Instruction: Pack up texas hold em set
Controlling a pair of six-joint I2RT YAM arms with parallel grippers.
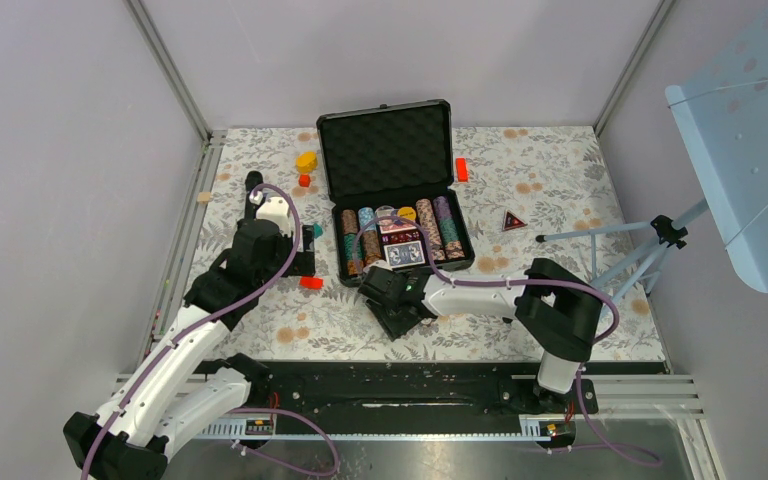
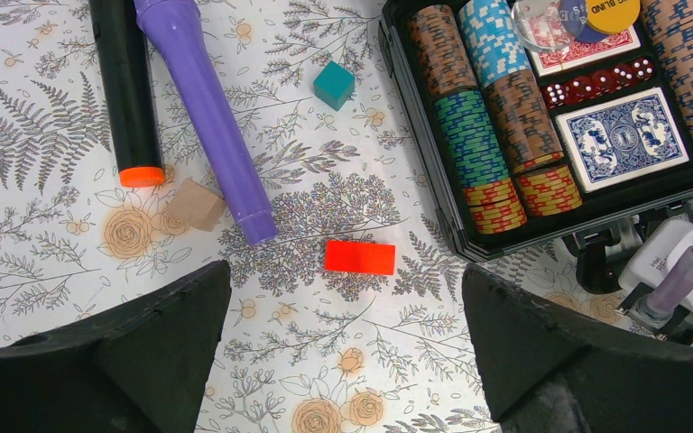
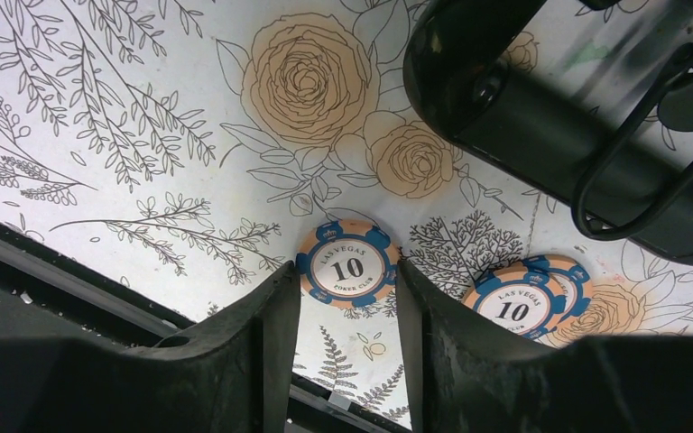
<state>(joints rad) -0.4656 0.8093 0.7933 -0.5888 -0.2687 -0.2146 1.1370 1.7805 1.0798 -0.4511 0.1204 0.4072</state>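
Scanning the left wrist view from its left edge: black cylinder (image 2: 129, 90) with an orange end lies at upper left, purple cylinder (image 2: 203, 117) just beside it, both angled alike. Tan block (image 2: 196, 204) sits near the purple tip, lower down. Teal block (image 2: 335, 84) lies apart, upper centre. Red block (image 2: 359, 257) lies flat at centre on the floral cloth (image 2: 72, 198), ahead of the left gripper (image 2: 345, 275), whose fingers stand wide apart at the lower corners with nothing between them. Right half of the frame: open black case (image 2: 445, 194), its tray holding rows of striped poker chips (image 2: 474, 135) on edge, a blue-backed card deck (image 2: 627, 137), and a row of red dice (image 2: 595, 87) above it. Top view puts the case at upper centre of the frame, lid raised, foam lining facing the camera. Right wrist view: a loose chip (image 3: 347, 264) marked 10 lies flat on the cloth at centre, bracketed by the fingers of the right gripper (image 3: 346, 271). Jaws are half closed around it, edges very close, but whether they press on it I cannot tell. Two more loose chips (image 3: 523, 302) overlap at lower right, outside the jaws. A rounded black object lies in the upper right corner.
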